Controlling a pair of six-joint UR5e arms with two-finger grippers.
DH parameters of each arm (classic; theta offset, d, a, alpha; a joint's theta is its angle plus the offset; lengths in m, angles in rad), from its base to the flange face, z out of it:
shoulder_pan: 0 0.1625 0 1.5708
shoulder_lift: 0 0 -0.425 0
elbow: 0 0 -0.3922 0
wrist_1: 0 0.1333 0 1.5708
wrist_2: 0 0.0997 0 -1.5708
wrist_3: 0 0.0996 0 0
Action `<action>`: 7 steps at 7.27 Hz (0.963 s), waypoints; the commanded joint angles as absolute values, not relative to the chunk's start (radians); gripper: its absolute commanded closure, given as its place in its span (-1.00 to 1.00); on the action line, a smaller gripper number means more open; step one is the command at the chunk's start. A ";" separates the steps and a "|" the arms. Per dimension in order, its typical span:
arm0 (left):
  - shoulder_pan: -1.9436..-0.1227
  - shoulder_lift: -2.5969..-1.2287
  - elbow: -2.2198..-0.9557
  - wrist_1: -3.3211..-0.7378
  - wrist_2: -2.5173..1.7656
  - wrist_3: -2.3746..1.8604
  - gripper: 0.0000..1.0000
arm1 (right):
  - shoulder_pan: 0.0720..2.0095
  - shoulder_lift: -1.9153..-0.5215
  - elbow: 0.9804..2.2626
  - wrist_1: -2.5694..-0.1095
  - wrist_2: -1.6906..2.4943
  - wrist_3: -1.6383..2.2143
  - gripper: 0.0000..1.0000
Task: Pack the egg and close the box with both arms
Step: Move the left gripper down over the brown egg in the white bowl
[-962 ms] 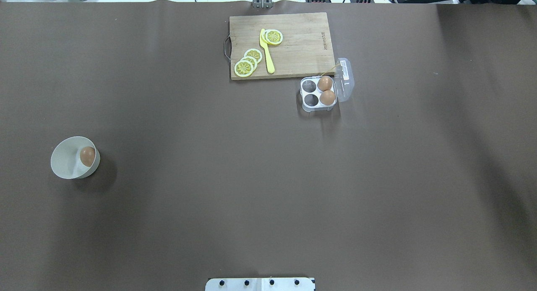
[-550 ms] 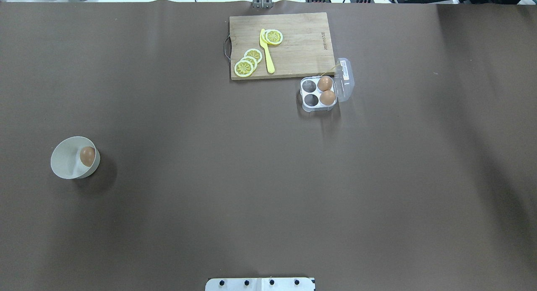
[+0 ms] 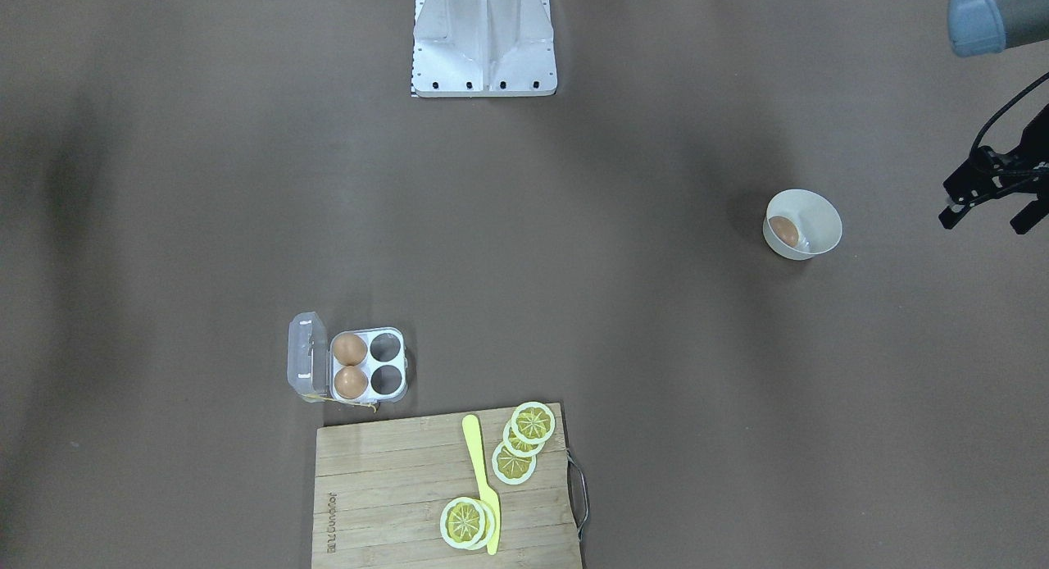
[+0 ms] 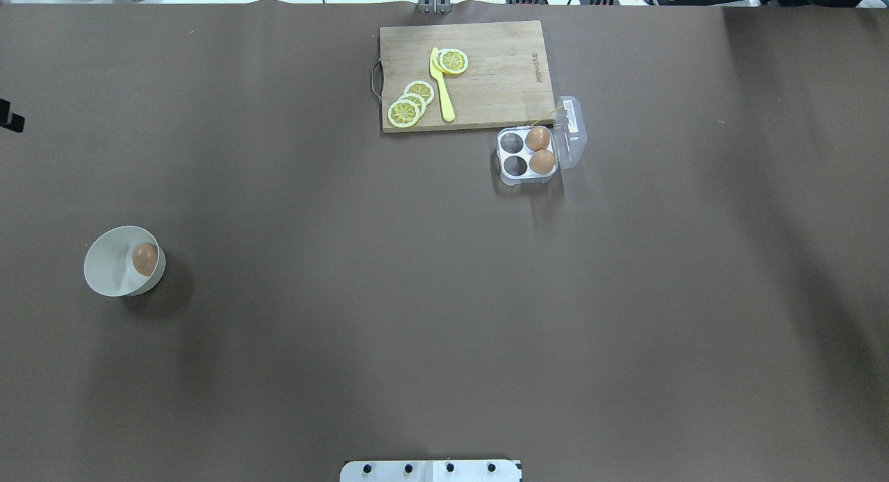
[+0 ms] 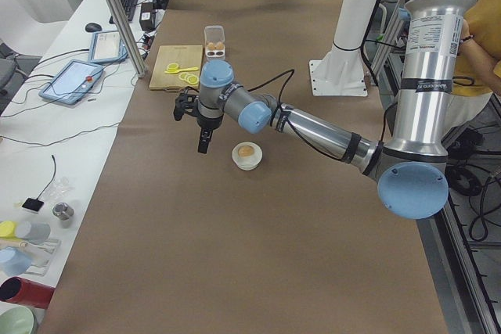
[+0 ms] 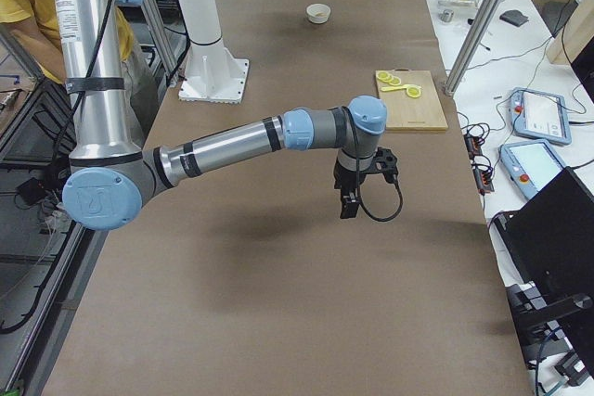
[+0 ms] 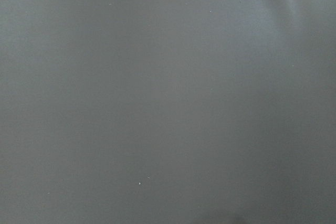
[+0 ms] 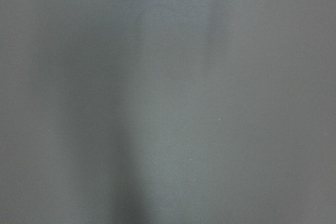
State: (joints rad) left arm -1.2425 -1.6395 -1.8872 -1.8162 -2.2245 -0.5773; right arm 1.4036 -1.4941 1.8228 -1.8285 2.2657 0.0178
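Note:
A brown egg [image 4: 144, 258] lies in a white bowl [image 4: 107, 267] at the table's left; it also shows in the front view [image 3: 783, 230]. The clear box [image 4: 526, 178] stands at centre right by the cutting board, lid [image 4: 571, 131] hinged open to the right. Two brown eggs [image 4: 539, 150] fill its right cells; the two left cells are empty. My left gripper [image 3: 987, 219] hangs open and empty beyond the bowl, only its tip [image 4: 8, 117] showing overhead. My right gripper [image 6: 348, 199] shows only in the right side view, over bare table; it is empty, but I cannot tell whether it is open.
A wooden cutting board [image 4: 500, 72] with lemon slices [image 4: 410, 103] and a yellow knife [image 4: 442, 86] lies at the far edge, touching the box's corner. The white robot base [image 4: 430, 470] is at the near edge. Both wrist views show only brown table cover.
A black tip of my left gripper has come into the overhead view at the left edge. The egg, bowl and box have not moved.

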 commanded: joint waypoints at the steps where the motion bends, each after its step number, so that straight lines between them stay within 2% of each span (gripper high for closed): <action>1: -1.166 -1.673 -1.884 -1.816 -2.182 -0.659 -0.95 | 1.404 -1.496 1.822 -1.829 2.266 0.017 -1.00; 4: -1.069 -1.639 -1.881 -1.831 -2.154 -0.706 -0.95 | 1.404 -1.493 1.824 -1.829 2.266 0.015 -1.00; 7: -0.953 -1.556 -1.873 -1.974 -2.096 -0.791 -0.94 | 1.404 -1.489 1.825 -1.829 2.267 0.014 -1.00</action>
